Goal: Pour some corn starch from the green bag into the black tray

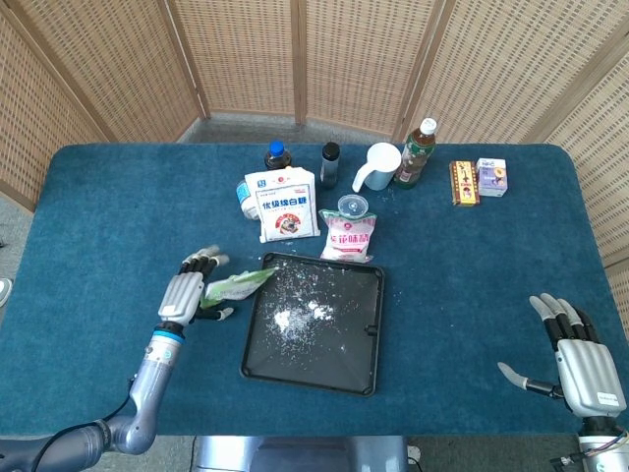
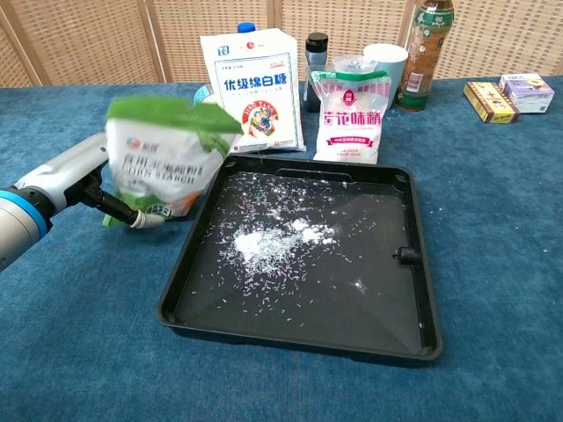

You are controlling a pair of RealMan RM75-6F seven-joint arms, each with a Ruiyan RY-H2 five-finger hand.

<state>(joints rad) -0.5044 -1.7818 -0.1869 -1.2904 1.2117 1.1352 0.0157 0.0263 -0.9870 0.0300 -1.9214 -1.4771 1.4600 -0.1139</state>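
A: Chest cam: left hand (image 2: pixel 84 180) has opened around upright green corn starch bag (image 2: pixel 167 158), just left of black tray (image 2: pixel 185 281). Bag's lower edge near tray's left rim.

B: Tray contents?

A: White powder pile (image 2: pixel 264 242) at center-left, grains scattered across floor. Behind tray: white sugar bag (image 2: pixel 255 88), small clear-and-pink seasoning bag (image 2: pixel 352 119), dark bottle (image 2: pixel 314 70), white cup (image 2: pixel 391 61). Far right: two small boxes (image 2: pixel 510 95). All on blue tablecloth (image 2: pixel 493 220).
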